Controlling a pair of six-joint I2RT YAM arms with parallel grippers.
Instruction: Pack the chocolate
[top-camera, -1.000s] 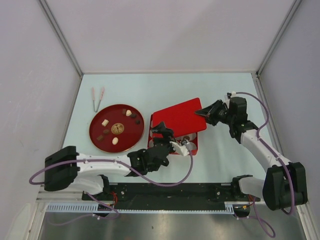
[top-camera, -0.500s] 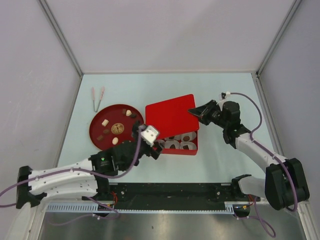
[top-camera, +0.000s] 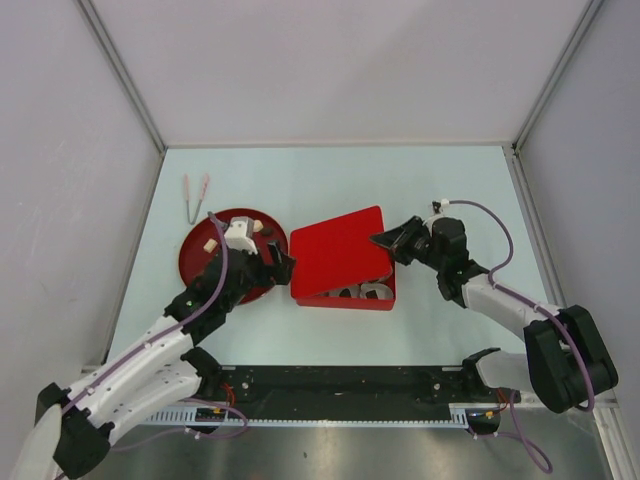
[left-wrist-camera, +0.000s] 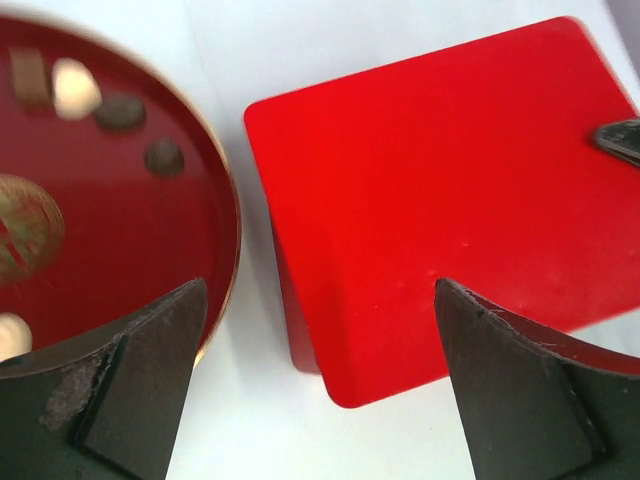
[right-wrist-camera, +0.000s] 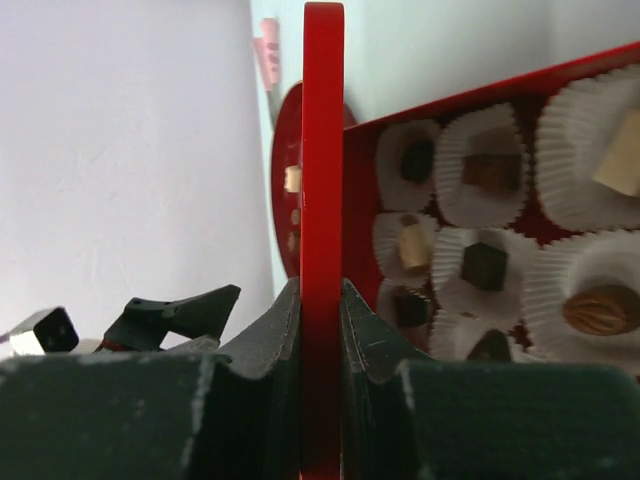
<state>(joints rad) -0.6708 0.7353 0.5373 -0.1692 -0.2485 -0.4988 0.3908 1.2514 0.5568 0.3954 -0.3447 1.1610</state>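
The chocolate sits in white paper cups (right-wrist-camera: 484, 266) inside the red box (top-camera: 345, 300). A few cups show under the lid in the top view (top-camera: 362, 292). My right gripper (top-camera: 385, 240) is shut on the right edge of the red lid (top-camera: 340, 250), seen edge-on in the right wrist view (right-wrist-camera: 322, 150). The lid hangs tilted over the box and hides most of it. More loose chocolate lies on the round red plate (top-camera: 195, 262), some dark (left-wrist-camera: 163, 157), some cream (left-wrist-camera: 75, 88). My left gripper (top-camera: 280, 265) is open and empty, hovering between the plate's right rim and the lid (left-wrist-camera: 440, 180).
Pink-handled tongs (top-camera: 194, 197) lie at the back left, beyond the plate. The plate and the box stand close together, with a narrow strip of table between them. Grey walls close in the table on three sides.
My left arm has pulled back from the box's front to the plate's right side. My right gripper has moved left and lowered the lid over the box, covering more cups.
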